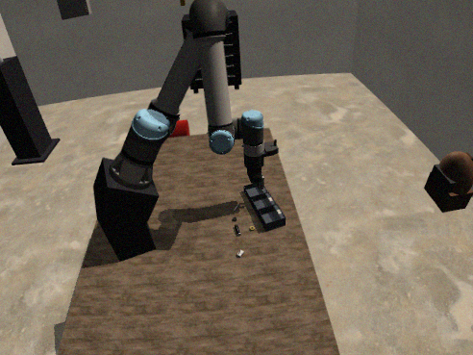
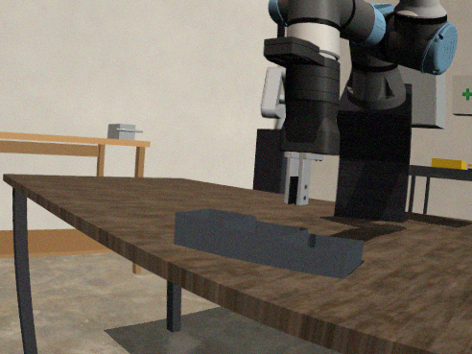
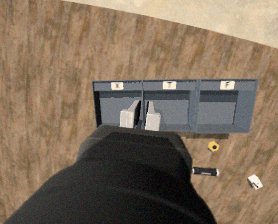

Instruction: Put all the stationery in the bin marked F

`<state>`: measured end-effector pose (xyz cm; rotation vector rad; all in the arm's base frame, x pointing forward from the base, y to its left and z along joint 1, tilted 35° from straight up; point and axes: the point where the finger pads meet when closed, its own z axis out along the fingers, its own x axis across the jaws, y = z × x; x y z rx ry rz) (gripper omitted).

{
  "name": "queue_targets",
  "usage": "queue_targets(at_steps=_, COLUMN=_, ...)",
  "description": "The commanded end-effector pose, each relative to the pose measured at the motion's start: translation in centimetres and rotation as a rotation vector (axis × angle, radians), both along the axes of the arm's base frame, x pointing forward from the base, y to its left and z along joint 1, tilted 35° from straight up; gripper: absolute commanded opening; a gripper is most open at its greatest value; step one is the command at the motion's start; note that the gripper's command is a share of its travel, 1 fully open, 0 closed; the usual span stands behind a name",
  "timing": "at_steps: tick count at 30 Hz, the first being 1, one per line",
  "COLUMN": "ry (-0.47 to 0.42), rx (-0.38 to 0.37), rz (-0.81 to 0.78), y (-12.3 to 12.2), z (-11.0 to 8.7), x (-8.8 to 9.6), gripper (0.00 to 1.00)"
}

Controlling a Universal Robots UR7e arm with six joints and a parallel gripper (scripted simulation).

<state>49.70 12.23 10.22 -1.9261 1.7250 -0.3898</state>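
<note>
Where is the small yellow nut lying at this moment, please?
In the wrist view the yellow nut lies on the wooden table, just outside the near wall of the bin marked F, with a dark cylindrical item nearby.
</note>
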Motion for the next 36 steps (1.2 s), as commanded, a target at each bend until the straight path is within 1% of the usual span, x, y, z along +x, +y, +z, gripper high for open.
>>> queue_targets(at_steps=1, ry=-0.001, rx=-0.002, rz=-0.002, y=1.3, z=0.1, x=-0.2, gripper=0.31)
queue_targets(at_steps=7, ry=-0.001, rx=-0.002, rz=-0.002, y=4.0, z=0.3, x=-0.9, gripper=0.31)
queue_targets(at_steps=12, ry=-0.001, rx=-0.002, rz=-0.002, y=4.0, z=0.3, x=-0.9, gripper=0.31)
queue_targets(at_steps=16, ry=-0.001, rx=-0.002, rz=-0.002, y=4.2, z=-0.6, x=-0.3, gripper=0.31)
queue_targets(at_steps=18, ry=-0.001, rx=-0.002, rz=-0.002, y=4.2, z=-0.6, x=-0.3, gripper=0.31)
queue_targets(at_steps=33, ry=-0.001, rx=-0.002, rz=-0.002, y=4.9, z=-3.9, x=1.8, gripper=0.31)
queue_targets(at_steps=36, ry=-0.001, rx=-0.002, rz=-0.002, y=5.0, z=-4.1, x=2.0, gripper=0.31)
